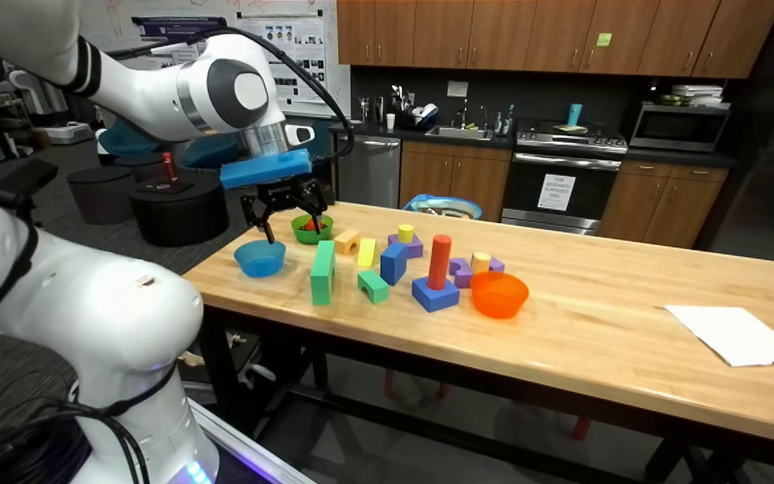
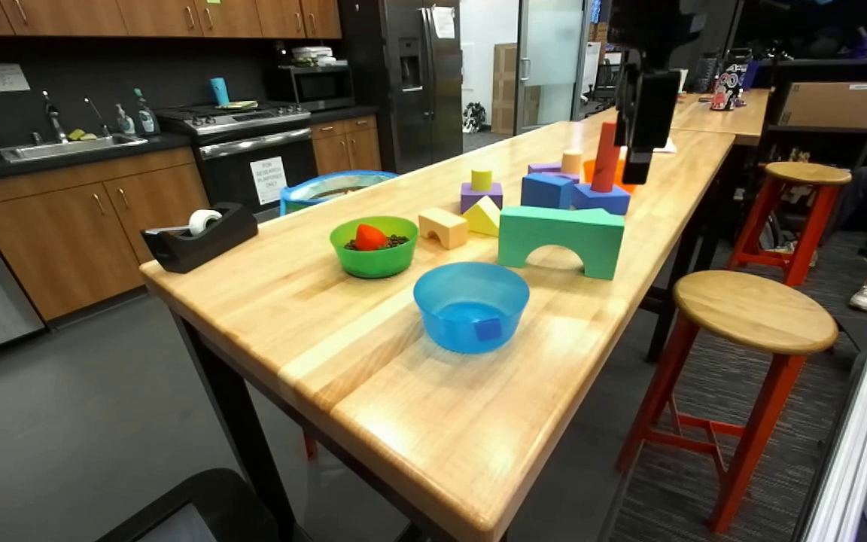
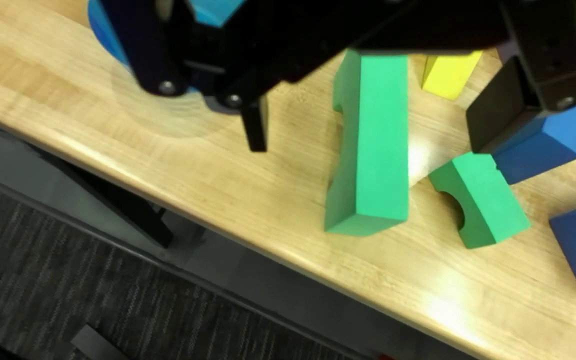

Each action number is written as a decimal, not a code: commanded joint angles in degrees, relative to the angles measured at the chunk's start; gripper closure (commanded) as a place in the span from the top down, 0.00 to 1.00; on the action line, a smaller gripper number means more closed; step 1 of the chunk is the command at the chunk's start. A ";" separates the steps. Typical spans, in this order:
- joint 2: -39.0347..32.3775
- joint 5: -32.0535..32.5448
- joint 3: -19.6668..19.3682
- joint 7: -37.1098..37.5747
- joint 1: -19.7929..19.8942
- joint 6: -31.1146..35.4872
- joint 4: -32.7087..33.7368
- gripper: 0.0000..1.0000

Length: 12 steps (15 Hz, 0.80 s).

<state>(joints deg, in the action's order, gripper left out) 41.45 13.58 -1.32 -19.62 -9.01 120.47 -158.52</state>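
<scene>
A blue bowl stands near the left end of the desk in an exterior view. The tool hangs raised above, its fingers spread wide. A green bowl holds a red piece and small dark bits. Next, the large green arch stands on the desk near the blue bowl; in the wrist view it shows between the fingers, below them. Rightward follow a light-orange arch, a yellow wedge, a small green arch and a blue block. A yellow cylinder tops a purple block. A red cylinder stands upright on a low blue block, beside an orange bowl. A white sheet lies well apart, far right.
</scene>
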 commanded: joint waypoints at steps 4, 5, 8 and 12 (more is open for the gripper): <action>-6.28 -5.79 -4.78 -3.92 0.45 3.57 4.72 1.00; -7.73 -6.40 -5.74 -5.26 0.31 4.03 5.05 1.00; -12.41 -6.62 -6.47 -7.51 0.35 5.19 4.70 1.00; -18.27 -6.45 -5.31 -7.87 0.56 6.05 4.92 1.00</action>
<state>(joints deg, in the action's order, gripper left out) 28.11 8.37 -7.64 -26.02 -8.88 125.44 -155.07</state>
